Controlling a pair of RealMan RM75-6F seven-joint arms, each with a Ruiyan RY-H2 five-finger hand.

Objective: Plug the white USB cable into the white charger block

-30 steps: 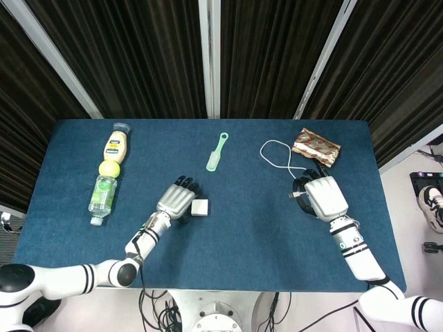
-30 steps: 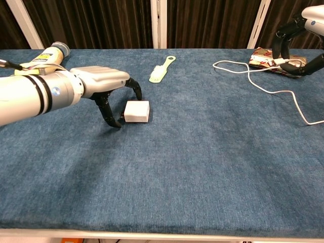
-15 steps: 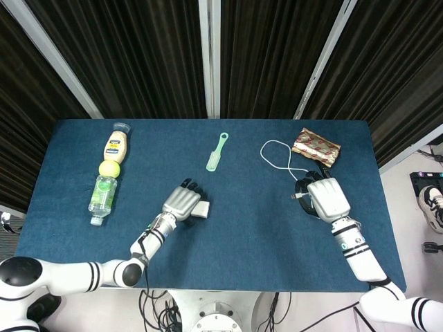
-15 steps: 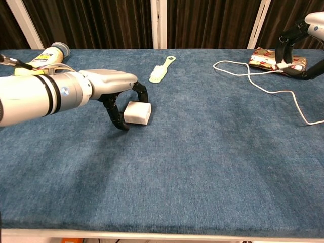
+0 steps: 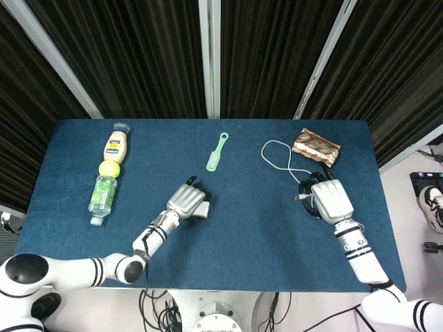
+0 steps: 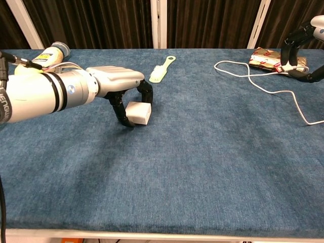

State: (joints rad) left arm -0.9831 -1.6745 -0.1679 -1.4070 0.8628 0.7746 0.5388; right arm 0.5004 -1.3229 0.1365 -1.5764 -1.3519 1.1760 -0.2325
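The white charger block (image 6: 138, 112) lies left of the table's centre, tipped slightly, and my left hand (image 6: 119, 81) grips it with dark fingers curled down on both sides. From above, the left hand (image 5: 185, 200) covers part of the block (image 5: 201, 212). The white USB cable (image 6: 263, 83) loops across the right side of the table. Its plug end (image 6: 289, 65) is pinched in my right hand (image 6: 306, 35) at the frame's right edge. In the head view the right hand (image 5: 329, 200) sits near the right side, with the cable (image 5: 277, 149) running back from it.
A pale green brush (image 5: 217, 153) lies behind the block at mid-table. A foil snack packet (image 5: 316, 146) sits at the back right beside the cable loop. On the left, a mayonnaise bottle (image 5: 115, 144), a lemon (image 5: 109, 168) and a water bottle (image 5: 102, 197) form a line.
My left hand slid right and closed around the charger block, tipping it off flat. My right hand drifted slightly right and nearer with the cable end.
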